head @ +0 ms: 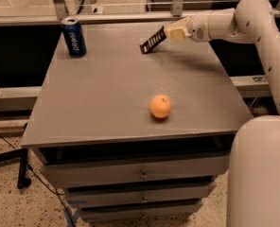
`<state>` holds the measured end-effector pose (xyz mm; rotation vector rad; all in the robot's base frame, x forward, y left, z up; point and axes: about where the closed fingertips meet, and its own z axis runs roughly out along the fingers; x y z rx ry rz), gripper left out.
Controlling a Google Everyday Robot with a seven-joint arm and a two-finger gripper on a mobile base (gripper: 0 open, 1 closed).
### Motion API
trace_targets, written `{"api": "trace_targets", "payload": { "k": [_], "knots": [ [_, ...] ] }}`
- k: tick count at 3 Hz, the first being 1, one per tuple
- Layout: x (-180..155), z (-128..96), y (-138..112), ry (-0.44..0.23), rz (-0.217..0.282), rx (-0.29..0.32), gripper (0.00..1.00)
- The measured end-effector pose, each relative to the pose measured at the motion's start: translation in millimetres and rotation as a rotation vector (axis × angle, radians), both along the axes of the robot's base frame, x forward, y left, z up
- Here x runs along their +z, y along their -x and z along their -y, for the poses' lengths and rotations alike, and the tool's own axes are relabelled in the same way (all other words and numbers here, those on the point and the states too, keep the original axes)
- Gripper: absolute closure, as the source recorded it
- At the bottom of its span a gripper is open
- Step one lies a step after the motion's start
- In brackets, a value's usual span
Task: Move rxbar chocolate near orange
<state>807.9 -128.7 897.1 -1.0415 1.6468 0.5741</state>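
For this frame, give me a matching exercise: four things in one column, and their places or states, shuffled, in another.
Things:
1. rxbar chocolate
2. orange
3. blue soda can
4. gripper

Places or states:
A. upright at the far left corner of the tabletop
B. alone, toward the front edge
C. tilted, held by one end
D. over the far right part, shut on the black wrapper

Pairs: 1-C, 2-B, 3-A, 4-D

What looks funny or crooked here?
The rxbar chocolate hangs slanted near the table's far edge, one end pinched by the gripper. The orange and the upright Pepsi can look fine.
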Motion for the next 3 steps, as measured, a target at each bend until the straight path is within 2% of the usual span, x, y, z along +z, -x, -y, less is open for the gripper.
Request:
{"api": "trace_targets", "payload": {
  "k": [2,3],
  "knots": [
    [32,4,60,0.023,0.024,0.092,1.0],
    [32,10,100,0.016,-0.028,0.149,1.0]
  ]
}}
